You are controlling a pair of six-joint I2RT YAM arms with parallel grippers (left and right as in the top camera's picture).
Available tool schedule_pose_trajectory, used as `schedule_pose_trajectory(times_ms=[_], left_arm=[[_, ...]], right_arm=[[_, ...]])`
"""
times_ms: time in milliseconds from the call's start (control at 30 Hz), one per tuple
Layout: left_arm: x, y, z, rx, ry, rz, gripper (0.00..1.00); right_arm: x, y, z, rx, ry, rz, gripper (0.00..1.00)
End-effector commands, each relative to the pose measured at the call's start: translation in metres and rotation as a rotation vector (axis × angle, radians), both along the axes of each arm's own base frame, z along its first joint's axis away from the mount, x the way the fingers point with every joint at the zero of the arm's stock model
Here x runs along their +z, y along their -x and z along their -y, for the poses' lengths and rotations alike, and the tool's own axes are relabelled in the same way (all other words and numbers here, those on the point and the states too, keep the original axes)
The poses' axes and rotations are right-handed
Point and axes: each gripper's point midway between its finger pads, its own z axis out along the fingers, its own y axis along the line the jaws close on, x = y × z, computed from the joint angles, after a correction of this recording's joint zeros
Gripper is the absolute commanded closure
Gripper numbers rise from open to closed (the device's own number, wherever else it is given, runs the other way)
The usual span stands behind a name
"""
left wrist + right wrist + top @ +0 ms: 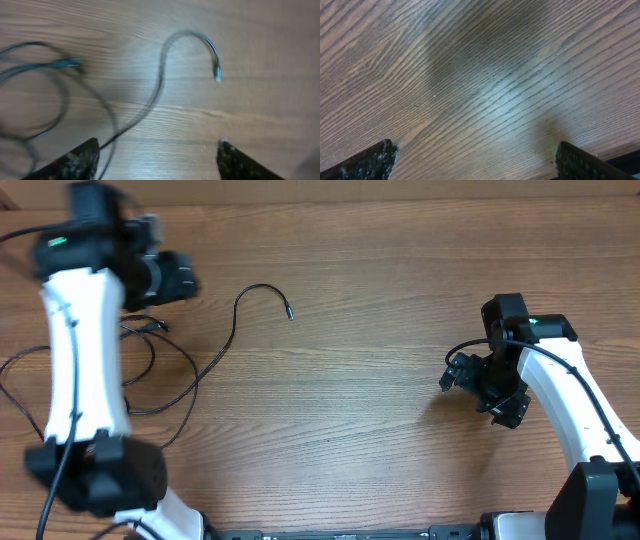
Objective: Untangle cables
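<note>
**Partly untangled**

One cable point(232, 320) lay strung out just beside the left pincer point(157, 145), which was spread and empty. The other cables point(140, 375) sat looped near it, apparently crossed and left to sort. The right pincer point(475, 145), also spread and empty, hung well apart from it

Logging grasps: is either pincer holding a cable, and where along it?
Nothing is held: the left pincer and right pincer are both open; the cables lie loose.

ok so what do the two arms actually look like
The left arm and right arm both have white tubular links between chunky black joints, a thin black cable along each white link and a small green light near the wrist. The left tool and right tool have black fingers with scuffed, speckled tips.
</note>
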Motion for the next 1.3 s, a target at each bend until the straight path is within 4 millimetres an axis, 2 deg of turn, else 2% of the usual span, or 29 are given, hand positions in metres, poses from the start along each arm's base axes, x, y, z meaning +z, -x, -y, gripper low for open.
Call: schedule_pose_trajectory(times_ms=[0,167,300,400,500,567,633,900,1167,1267], left_arm=[[-0.045,-0.012,0.042,-0.228,-0.042,-0.076,0.17],[-0.106,-0.018,0.079,-0.37,-0.048,-0.196,0.12],[-0.151,-0.015,0.09,-0.404,-0.042,-0.302,0.11],[-0.176,-0.009,0.088,-0.404,-0.053,-0.374,0.13],[-0.193,-0.005,0.063,-0.335,-0.188,-0.447,0.14],[-0.197,-0.005,0.045,-0.267,-0.285,-0.473,0.14],[-0.197,-0.005,0.036,-0.23,-0.328,-0.482,0.13],[-0.206,-0.002,0.043,-0.23,-0.278,-0.485,0.14],[-0.22,0.016,0.043,-0.237,-0.268,-0.542,0.19],[-0.222,0.021,0.042,-0.239,-0.268,-0.558,0.28]], right_arm=[[-0.001,0.0,0.003,-0.002,0.013,0.0,0.0],[-0.001,0.0,0.003,-0.001,0.013,0.0,0.0],[-0.001,0.0,0.003,-0.001,0.013,0.0,0.0],[-0.001,0.0,0.003,-0.001,0.013,0.0,0.0],[-0.001,0.0,0.003,-0.001,0.013,0.001,0.0],[-0.001,0.0,0.003,-0.001,0.013,0.001,0.0],[-0.001,0.0,0.003,-0.001,0.013,0.001,0.0],[-0.001,0.0,0.003,-0.001,0.013,0.001,0.0],[-0.001,-0.002,0.003,-0.001,0.013,0.007,0.0],[-0.001,-0.002,0.003,-0.001,0.013,0.008,0.0]])
